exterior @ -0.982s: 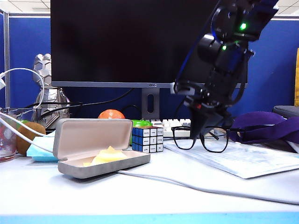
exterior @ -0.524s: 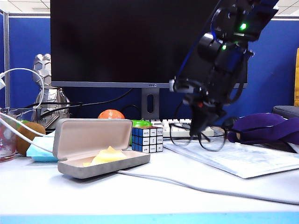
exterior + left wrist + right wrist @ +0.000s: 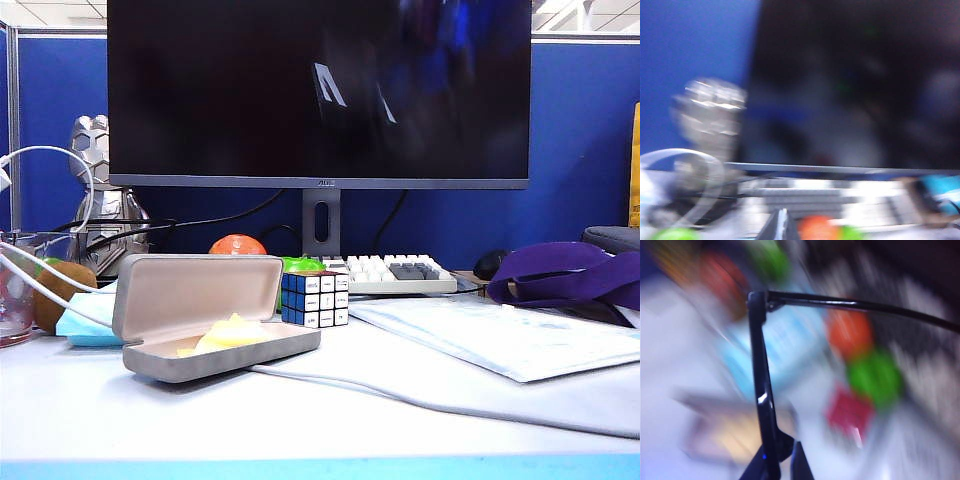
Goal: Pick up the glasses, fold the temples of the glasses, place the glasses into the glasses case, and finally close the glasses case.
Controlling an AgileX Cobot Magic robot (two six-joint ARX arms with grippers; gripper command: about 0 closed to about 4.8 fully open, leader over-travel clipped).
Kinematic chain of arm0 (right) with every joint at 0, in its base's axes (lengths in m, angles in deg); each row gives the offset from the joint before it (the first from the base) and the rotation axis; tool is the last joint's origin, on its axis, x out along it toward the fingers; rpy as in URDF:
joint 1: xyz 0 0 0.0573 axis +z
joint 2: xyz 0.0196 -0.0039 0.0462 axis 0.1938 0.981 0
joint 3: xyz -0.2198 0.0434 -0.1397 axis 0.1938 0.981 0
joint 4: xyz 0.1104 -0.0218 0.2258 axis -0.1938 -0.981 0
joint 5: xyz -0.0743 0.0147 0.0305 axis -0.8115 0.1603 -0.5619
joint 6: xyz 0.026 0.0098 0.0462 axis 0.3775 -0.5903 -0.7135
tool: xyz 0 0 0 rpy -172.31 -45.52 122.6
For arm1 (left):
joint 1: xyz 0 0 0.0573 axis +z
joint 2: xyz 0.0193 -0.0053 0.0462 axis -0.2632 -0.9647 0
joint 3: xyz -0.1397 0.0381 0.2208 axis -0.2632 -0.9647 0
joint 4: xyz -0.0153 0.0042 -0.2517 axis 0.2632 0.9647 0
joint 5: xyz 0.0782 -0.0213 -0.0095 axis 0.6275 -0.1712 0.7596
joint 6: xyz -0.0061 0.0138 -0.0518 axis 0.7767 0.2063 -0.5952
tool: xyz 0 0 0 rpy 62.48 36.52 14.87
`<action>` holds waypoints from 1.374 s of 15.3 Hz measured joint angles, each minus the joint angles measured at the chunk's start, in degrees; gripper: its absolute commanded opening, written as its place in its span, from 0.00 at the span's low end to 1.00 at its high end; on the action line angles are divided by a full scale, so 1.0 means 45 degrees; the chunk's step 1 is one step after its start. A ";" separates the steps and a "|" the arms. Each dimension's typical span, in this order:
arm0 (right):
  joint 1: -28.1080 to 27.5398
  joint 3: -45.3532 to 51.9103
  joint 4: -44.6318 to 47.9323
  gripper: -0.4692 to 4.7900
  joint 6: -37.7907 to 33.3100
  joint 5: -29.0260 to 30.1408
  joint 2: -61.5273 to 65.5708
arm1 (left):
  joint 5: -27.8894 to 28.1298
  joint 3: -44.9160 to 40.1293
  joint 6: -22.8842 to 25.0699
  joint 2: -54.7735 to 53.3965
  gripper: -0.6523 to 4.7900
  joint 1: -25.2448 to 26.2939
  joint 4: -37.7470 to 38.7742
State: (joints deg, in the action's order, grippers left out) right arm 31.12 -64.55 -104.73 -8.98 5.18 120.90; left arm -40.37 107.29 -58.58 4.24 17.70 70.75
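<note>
The white bench (image 3: 330,420) stood before a blue partition (image 3: 585,140) and a large dark monitor (image 3: 320,90), with the grey felt case (image 3: 215,315) lying open at lower left of the exterior view, its beige lid up and a yellow cloth (image 3: 232,333) inside, beside a cube (image 3: 316,298) and a pale keyboard (image 3: 395,272). The right tool (image 3: 782,467), out of the exterior view, pinched the glasses (image 3: 762,390) by the thin glossy black frame, one straight temple (image 3: 860,305) unfolded, above the blurred case. The left tool (image 3: 781,227) showed only a dark tip in its smeared wrist view, closed and empty.
</note>
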 measured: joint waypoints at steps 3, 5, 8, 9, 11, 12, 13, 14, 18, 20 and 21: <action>-0.0005 0.0005 0.1467 0.08 -0.0010 0.2987 -0.1681 | -0.1826 0.0005 -0.2200 -0.0233 0.11 0.0000 -0.1598; 0.0000 0.0000 0.2725 0.08 -0.0175 0.5751 -0.2399 | -0.3181 0.0005 -0.4473 -0.0738 0.11 -0.0092 -0.3303; 0.0000 -0.0005 0.4507 0.08 -0.2346 0.9602 -0.2851 | -0.3419 0.0019 -0.7349 -0.1603 0.11 -0.1375 -0.5280; 0.0005 0.0000 0.4624 0.08 -0.3021 1.0224 -0.2837 | -0.3366 0.0019 -0.7621 -0.1899 0.11 -0.1923 -0.5838; 0.0015 0.0000 0.4624 0.08 -0.3779 1.0851 -0.2817 | -0.3439 0.0019 -0.7747 -0.2302 0.11 -0.3026 -0.6732; 0.0078 0.0005 0.4624 0.08 -0.3993 1.0899 -0.2817 | -0.3356 0.0049 -0.7747 -0.2414 0.11 -0.3298 -0.7019; 0.0155 0.0005 0.4624 0.08 -0.4124 1.0933 -0.2817 | -0.3196 0.0160 -0.7752 -0.2565 0.11 -0.3609 -0.7082; 0.0233 0.0005 0.4614 0.08 -0.4216 1.1132 -0.2817 | -0.3138 0.0432 -0.7752 -0.2871 0.11 -0.4119 -0.7116; 0.0748 0.0005 0.4522 0.08 -0.4459 1.1089 -0.2725 | -0.3376 0.1326 -0.7742 -0.3429 0.11 -0.4600 -0.7130; 0.1025 0.0005 0.4240 0.08 -0.4503 1.0870 -0.2589 | -0.3517 0.1321 -0.7747 -0.3434 0.11 -0.4575 -0.7140; 0.1083 0.0010 0.4075 0.08 -0.4532 1.0788 -0.2560 | -0.3628 0.1321 -0.7747 -0.3449 0.11 -0.4726 -0.7087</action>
State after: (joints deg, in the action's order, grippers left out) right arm 35.99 -64.51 -86.39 -29.37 53.72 109.38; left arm -56.70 113.24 -93.44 -11.28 -3.57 38.86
